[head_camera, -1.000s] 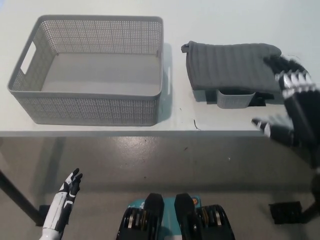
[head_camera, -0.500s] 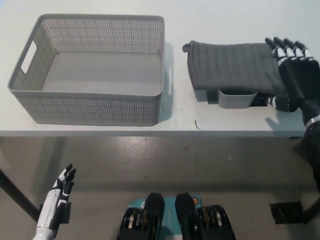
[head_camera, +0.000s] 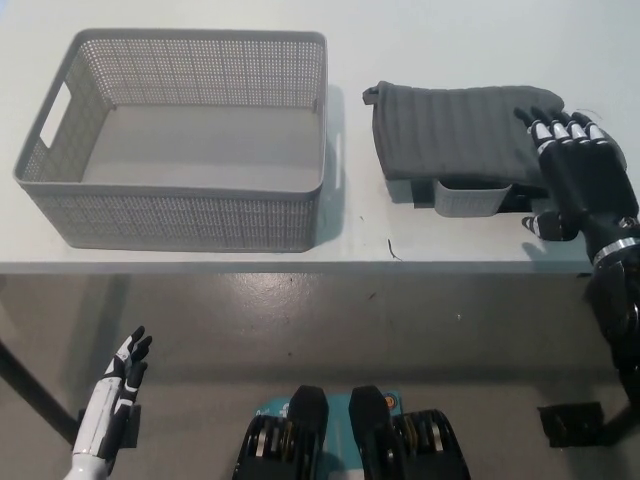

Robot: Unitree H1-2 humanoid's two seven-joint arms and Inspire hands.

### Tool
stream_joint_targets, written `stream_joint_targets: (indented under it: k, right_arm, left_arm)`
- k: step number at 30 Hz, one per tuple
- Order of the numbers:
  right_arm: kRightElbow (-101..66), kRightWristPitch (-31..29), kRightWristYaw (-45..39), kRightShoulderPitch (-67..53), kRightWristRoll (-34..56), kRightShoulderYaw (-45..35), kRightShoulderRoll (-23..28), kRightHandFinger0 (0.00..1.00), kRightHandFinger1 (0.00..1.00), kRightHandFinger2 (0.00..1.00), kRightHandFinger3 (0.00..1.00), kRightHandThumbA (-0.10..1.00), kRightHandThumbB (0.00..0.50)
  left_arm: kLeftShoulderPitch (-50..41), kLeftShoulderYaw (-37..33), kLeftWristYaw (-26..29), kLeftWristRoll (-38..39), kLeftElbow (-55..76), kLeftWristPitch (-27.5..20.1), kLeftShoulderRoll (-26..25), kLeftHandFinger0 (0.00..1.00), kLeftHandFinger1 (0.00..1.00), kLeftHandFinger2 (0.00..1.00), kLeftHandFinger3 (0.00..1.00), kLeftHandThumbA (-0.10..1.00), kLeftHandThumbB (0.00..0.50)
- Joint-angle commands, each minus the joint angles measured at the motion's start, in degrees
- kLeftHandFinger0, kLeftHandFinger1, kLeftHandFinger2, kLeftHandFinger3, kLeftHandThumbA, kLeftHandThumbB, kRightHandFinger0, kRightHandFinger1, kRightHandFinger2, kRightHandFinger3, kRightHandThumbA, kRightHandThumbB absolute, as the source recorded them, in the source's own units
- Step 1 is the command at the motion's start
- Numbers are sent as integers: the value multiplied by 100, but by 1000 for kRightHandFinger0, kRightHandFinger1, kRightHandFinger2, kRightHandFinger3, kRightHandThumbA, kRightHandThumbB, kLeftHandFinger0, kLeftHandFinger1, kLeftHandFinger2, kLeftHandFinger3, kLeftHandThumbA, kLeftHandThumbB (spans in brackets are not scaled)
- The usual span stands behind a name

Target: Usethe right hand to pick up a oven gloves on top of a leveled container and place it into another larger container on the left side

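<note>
The white left robot hand [head_camera: 118, 385] is resting low at 7 o'clock, below the worktop [head_camera: 450, 245] edge, released and idle. At 3 o'clock, the black right robot hand [head_camera: 578, 170] is hovering with fingers spread over the right end of the oven glove [head_camera: 455, 130], holding nothing yet. The glove is draped over the small container [head_camera: 470, 198]. The large basket [head_camera: 180, 140] is sitting at 10 o'clock, well apart. Advisable: pinch the fabric firmly, lift clear, and avoid dragging the small container.
</note>
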State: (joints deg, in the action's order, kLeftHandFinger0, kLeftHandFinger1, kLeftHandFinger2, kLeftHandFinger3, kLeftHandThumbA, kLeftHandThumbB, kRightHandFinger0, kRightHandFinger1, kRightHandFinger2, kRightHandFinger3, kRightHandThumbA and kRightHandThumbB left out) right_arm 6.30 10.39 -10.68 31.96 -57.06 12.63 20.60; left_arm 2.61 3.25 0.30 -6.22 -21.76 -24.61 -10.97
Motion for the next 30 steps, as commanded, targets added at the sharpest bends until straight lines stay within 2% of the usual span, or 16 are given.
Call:
stream_joint_targets:
  k: [1, 22, 30]
  right_arm:
    - [81, 77, 34, 319, -28, 62, 117, 1000, 1000, 1000, 1000, 1000, 455]
    - [1244, -29, 426, 892, -273, 804, 49, 1000, 1000, 1000, 1000, 1000, 465]
    - [1601, 125, 491, 1088, -493, 1064, -64, 1000, 1000, 1000, 1000, 1000, 461]
  left_arm:
    - [21, 27, 117, -34, 118, -232, -82, 1000, 1000, 1000, 1000, 1000, 500]
    - [-114, 55, 85, 110, 149, -232, -63, 1000, 1000, 1000, 1000, 1000, 500]
    - [-149, 37, 92, 91, 130, -232, -49, 1000, 1000, 1000, 1000, 1000, 500]
